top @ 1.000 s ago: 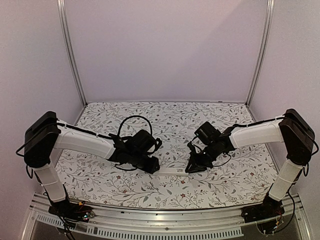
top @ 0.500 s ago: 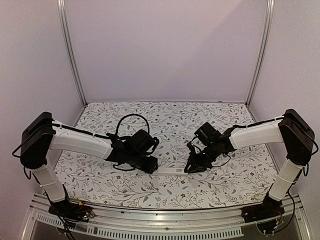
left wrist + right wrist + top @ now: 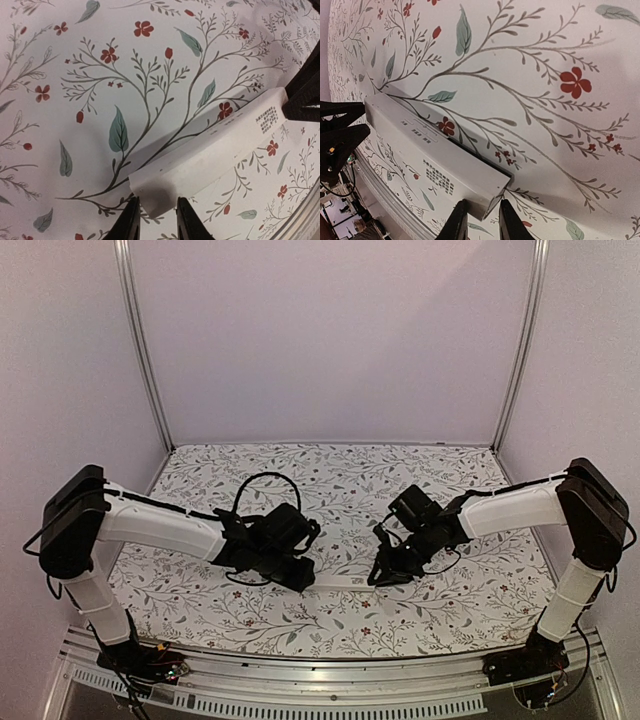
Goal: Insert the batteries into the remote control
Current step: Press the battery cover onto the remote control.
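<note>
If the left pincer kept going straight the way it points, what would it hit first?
The remote control: its near end sits between the left pincer's fingers. Pushing on would probably shove it toward the right pincer.

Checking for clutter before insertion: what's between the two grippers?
Only the remote, held at one end by the left gripper and at the other by the right gripper. The top view shows it spanning the gap.

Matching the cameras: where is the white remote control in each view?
Top external: remote control low centre, between left gripper and right gripper.
Left wrist: remote control diagonal, bottom centre to right edge.
Right wrist: remote control diagonal, left edge to bottom centre.
Shared landmark: floral cloth.
</note>
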